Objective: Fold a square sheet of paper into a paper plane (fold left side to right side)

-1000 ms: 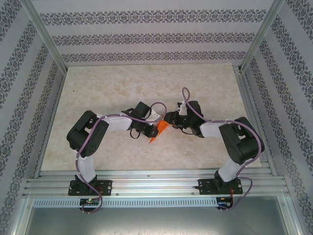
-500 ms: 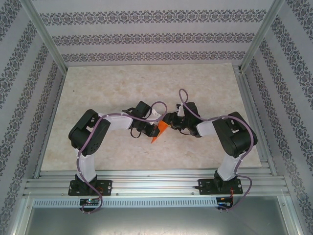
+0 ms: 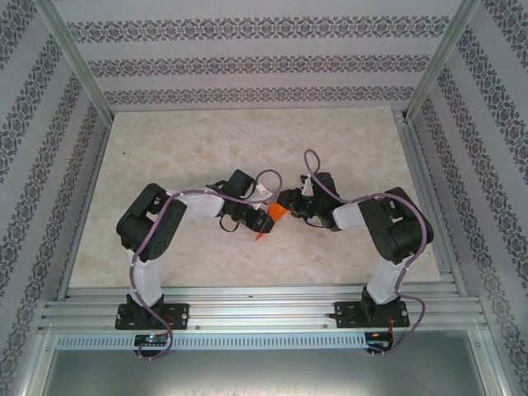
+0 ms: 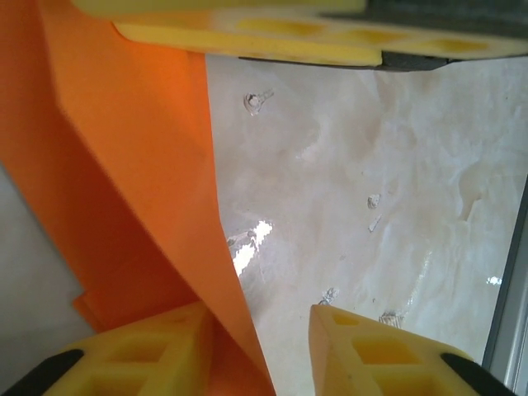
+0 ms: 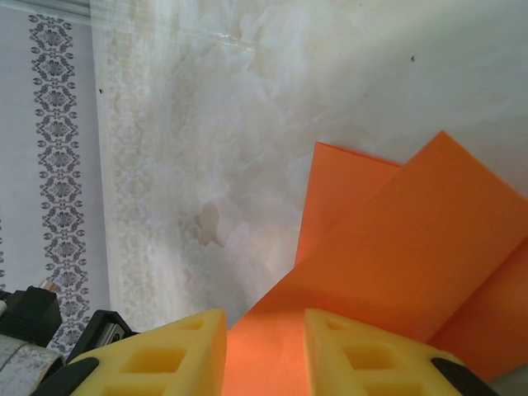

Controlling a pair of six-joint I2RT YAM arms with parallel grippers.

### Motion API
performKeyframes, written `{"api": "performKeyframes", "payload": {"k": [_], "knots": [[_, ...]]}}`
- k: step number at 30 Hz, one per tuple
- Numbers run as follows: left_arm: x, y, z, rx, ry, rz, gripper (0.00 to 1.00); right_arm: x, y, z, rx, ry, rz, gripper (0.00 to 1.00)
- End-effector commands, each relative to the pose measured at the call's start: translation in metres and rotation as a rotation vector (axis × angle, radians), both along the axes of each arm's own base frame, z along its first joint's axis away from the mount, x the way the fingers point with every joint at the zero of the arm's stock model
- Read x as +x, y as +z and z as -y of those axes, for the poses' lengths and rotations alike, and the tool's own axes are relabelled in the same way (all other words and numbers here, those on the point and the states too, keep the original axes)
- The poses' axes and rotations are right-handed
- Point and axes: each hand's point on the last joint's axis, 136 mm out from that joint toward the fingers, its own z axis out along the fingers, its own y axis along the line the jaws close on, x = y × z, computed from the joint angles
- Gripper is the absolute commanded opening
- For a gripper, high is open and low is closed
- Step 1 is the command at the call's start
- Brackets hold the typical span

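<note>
Orange paper plane (image 3: 271, 217): a narrow, pointed wedge of folded, layered paper at the middle of the marbled table (image 3: 206, 140), lodged between the two grippers with its point turned toward the near edge. We record it at the tips of both end effectors. Right gripper (image 5: 264, 318): in its wrist view the paper runs down into the gap between the two yellow fingers (image 5: 165, 355) and fills it from one to the other, with two overlapping flaps fanning out beyond the tips over the table; we list this gripper as closed on the plane. Left gripper (image 4: 256, 318): jaws parted. The paper lies against the yellow finger (image 4: 140, 359) on the left of its wrist view, while the opposite finger stands apart from it with bare table showing between; we list this gripper as open. At the top of that same view a yellow finger of the right gripper meets the paper's far end. Whether the plane's point touches the table we cannot tell.
</note>
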Motion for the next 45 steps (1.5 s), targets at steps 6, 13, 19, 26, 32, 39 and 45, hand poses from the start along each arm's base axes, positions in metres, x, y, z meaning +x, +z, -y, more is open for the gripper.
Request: {"api": "performKeyframes", "payload": {"k": [6,13,19,26,32,39,45], "knots": [[0.035,0.031,-0.001,-0.089,0.067,0.038,0.45,0.005,-0.005,0.008,-0.017,-0.026,0.024,0.31],[0.048,0.032,0.004,-0.098,0.064,0.031,0.45,0.006,-0.004,0.009,-0.015,-0.028,0.028,0.31],[0.052,0.024,0.009,-0.084,0.039,0.006,0.33,0.006,-0.004,0.009,-0.015,-0.028,0.029,0.31],[0.057,0.013,0.007,-0.059,0.048,0.001,0.16,0.006,-0.003,0.009,-0.017,-0.023,0.032,0.31],[0.064,0.007,0.007,-0.071,0.053,-0.006,0.14,0.005,-0.004,0.01,-0.026,-0.021,0.03,0.32],[0.067,-0.009,0.007,-0.067,0.048,-0.035,0.13,0.004,-0.001,0.011,-0.033,-0.014,0.038,0.32],[0.066,-0.018,0.006,-0.068,0.049,-0.055,0.11,0.001,0.009,0.025,-0.082,-0.02,0.061,0.32]]}}
